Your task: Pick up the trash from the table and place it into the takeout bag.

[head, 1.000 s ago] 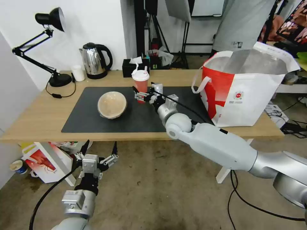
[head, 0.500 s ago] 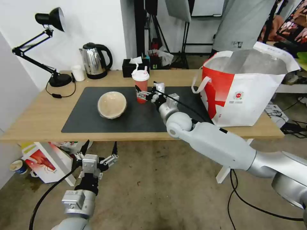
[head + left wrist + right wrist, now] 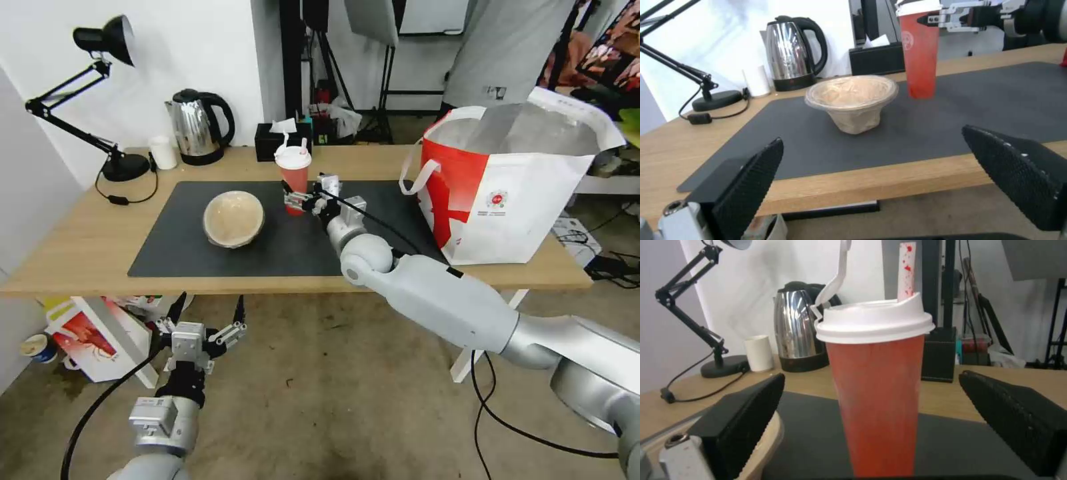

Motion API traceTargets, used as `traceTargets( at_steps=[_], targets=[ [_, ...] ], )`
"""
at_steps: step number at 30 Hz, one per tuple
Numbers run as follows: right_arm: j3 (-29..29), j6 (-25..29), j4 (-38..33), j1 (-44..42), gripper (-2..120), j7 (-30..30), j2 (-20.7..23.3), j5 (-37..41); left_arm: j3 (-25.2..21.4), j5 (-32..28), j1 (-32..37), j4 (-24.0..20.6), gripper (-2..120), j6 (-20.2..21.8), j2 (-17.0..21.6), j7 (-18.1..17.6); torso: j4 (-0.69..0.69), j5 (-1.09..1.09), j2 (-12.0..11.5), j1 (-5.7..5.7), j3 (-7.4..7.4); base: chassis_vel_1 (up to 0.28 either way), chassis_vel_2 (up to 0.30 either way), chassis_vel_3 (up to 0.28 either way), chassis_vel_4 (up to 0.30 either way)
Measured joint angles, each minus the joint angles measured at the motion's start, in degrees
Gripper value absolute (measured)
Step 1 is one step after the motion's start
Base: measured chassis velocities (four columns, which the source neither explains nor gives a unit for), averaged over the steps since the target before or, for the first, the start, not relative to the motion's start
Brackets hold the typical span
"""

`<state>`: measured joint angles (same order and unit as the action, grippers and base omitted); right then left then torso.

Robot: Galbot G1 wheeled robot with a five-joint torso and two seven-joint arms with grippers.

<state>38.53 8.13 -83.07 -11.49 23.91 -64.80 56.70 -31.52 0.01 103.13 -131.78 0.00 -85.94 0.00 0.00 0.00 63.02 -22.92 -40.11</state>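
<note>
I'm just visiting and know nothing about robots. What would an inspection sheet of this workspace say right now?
Surface: light-wood table with dark grey mat.
Job's things: red drink cup and tan bowl upright on the mat, apart; takeout bag open at the table's right end.
Clutter: kettle, desk lamp, tissue box, small white cup.
Grippers: right gripper at the cup, jaws open either side; left gripper open, below the table edge.
Cables: black cable on the floor.
Surroundings: crayfish box on the floor.
</note>
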Motion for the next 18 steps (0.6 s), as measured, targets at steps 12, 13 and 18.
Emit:
traceTargets(
  at_steps=[12, 13, 18],
  targets=[
    [-0.40, -0.06, 3.97, -0.10, 100, -0.47, -2.46, -3.05, 0.00, 0.00, 0.00, 0.00, 100, 0.00, 0.00, 0.00, 0.00, 0.00, 0.00, 0.00, 0.00, 0.000, 0.000, 0.000, 0.000],
    [-0.70, -0.04, 4.63, -0.27, 100, -0.57, -2.83, -3.51, 0.00, 0.00, 0.00, 0.00, 100, 0.00, 0.00, 0.00, 0.00, 0.00, 0.00, 0.00, 0.00, 0.000, 0.000, 0.000, 0.000],
    [-0.97, 0.12, 6.11, -0.71, 100, -1.21, -3.60, -4.26, 0.00, 0.00, 0.00, 0.00, 100, 0.00, 0.00, 0.00, 0.00, 0.00, 0.00, 0.00, 0.00, 0.000, 0.000, 0.000, 0.000]
  ],
)
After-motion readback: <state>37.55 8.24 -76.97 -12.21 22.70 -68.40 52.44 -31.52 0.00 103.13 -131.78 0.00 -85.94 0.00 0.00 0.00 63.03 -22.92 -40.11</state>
